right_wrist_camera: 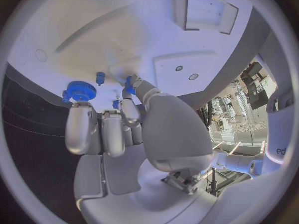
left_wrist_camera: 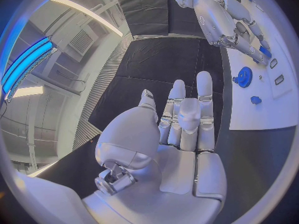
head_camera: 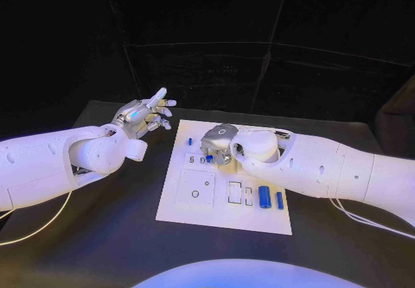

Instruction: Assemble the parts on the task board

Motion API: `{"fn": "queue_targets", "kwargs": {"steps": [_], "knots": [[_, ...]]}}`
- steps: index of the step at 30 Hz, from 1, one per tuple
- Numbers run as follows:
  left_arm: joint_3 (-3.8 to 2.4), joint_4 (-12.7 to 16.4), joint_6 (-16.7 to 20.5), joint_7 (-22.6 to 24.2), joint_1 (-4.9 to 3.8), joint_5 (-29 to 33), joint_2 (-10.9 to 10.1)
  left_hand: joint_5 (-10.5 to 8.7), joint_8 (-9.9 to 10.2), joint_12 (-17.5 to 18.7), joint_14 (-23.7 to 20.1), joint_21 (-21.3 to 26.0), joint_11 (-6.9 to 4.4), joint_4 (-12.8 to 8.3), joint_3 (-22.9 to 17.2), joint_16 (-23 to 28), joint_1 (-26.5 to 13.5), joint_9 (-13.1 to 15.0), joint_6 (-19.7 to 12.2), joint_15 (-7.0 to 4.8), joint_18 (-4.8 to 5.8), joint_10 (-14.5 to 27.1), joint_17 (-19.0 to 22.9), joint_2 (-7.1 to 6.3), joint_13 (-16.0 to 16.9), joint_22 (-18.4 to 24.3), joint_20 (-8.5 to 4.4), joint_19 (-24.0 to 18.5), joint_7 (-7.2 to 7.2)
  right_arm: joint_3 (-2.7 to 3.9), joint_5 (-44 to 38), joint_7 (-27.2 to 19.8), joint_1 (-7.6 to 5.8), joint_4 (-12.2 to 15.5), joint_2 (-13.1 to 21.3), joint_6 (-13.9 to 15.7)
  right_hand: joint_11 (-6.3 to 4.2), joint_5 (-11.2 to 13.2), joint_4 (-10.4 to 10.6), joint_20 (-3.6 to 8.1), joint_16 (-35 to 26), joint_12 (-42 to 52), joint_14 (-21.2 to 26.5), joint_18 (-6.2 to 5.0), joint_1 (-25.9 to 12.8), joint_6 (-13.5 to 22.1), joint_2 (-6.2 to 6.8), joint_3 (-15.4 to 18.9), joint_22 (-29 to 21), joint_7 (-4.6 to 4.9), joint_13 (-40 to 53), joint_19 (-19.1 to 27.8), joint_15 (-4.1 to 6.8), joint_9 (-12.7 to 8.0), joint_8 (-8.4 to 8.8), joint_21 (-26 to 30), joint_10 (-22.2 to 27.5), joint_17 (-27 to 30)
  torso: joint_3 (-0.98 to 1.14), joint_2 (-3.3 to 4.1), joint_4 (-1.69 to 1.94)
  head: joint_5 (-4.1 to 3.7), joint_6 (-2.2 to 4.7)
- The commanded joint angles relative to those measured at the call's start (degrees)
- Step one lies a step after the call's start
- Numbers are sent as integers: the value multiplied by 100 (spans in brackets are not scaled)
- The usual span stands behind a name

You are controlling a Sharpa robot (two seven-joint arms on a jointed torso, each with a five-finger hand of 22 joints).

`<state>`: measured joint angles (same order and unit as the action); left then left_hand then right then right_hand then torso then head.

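Observation:
The white task board (head_camera: 195,210) lies in the middle of the table. My right hand (head_camera: 218,143) hangs over its far middle, fingers pointing down, and pinches a small blue part (right_wrist_camera: 129,82) between thumb and fingertip above the board's surface. Next to those fingertips lie a blue gear (right_wrist_camera: 79,90) and a small blue peg (right_wrist_camera: 99,77). Two blue cylinders (head_camera: 264,197) lie side by side near the board's right edge. My left hand (head_camera: 145,114) is raised off the board's far left corner with its fingers apart and its palm (left_wrist_camera: 177,169) bare.
The board carries several outlined slots (head_camera: 235,192) and a square recess (head_camera: 197,187). In the left wrist view the blue gear (left_wrist_camera: 244,77) and peg (left_wrist_camera: 255,100) sit on the board below my right hand (left_wrist_camera: 230,25). Black table (head_camera: 95,240) surrounds the board.

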<state>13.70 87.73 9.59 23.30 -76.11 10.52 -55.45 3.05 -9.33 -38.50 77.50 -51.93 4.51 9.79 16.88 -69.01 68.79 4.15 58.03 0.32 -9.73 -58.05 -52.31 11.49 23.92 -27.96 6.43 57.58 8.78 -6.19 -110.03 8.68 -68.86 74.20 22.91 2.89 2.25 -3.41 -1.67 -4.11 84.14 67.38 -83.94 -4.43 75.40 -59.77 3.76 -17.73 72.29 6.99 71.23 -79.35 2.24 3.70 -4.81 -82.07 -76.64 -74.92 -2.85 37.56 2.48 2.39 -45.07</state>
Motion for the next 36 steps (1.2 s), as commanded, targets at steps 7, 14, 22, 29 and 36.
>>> {"fn": "queue_targets", "kwargs": {"steps": [7,14,22,29,36], "knots": [[-5,3,-64,-21,-10,4,5,-25,15,36,6,21,10,-36,-3,-7,41,-1,-14,5,-80,35,-6,-10,-12,12,22,34,21,1,-30,-165,-11,38,33,108,-24,28,-179,-15,-17,-31,-387,48,235,-2,19,-94,-19,-19,-6,9,-11,13,46,34,49,-542,-1,-1,2,0,-6],[-5,3,-60,-39,-10,4,4,-25,15,36,6,21,10,-36,-3,-7,41,-1,-14,5,-80,35,-6,-10,-12,12,22,34,21,1,-37,-255,-11,73,72,106,-37,35,-271,0,-5,-4,-391,47,337,-76,31,-143,-26,-40,10,7,3,22,33,40,33,-564,1,-1,-2,3,-13],[-4,-1,-41,-71,-10,4,3,-25,16,38,7,22,11,-36,-3,-7,42,-1,-16,5,-80,35,-7,-8,-15,13,22,36,21,1,-39,-297,-11,113,112,164,-43,35,-296,8,2,13,-393,47,356,-112,35,-155,-23,-52,22,3,21,26,23,39,20,-575,3,1,-3,2,-23],[-4,-10,-47,-92,-9,4,13,-25,16,38,7,22,11,-36,-3,-7,42,-1,-16,5,-80,35,-7,-8,-15,13,22,36,21,1,-46,-286,-11,100,121,296,-58,34,-332,27,1,4,-394,47,385,-65,31,-184,-25,-69,11,0,44,11,66,42,22,-575,0,-2,1,-6,-17],[-4,-19,-54,-109,-9,4,20,-25,16,38,7,22,11,-36,-3,-7,42,-1,-16,5,-80,35,-7,-8,-15,13,22,36,21,1,-49,-298,-11,93,120,340,-111,35,-380,67,-2,-4,-393,44,435,0,-25,-263,-37,-124,2,2,92,5,108,51,23,-576,-1,0,0,-9,-20]]}}
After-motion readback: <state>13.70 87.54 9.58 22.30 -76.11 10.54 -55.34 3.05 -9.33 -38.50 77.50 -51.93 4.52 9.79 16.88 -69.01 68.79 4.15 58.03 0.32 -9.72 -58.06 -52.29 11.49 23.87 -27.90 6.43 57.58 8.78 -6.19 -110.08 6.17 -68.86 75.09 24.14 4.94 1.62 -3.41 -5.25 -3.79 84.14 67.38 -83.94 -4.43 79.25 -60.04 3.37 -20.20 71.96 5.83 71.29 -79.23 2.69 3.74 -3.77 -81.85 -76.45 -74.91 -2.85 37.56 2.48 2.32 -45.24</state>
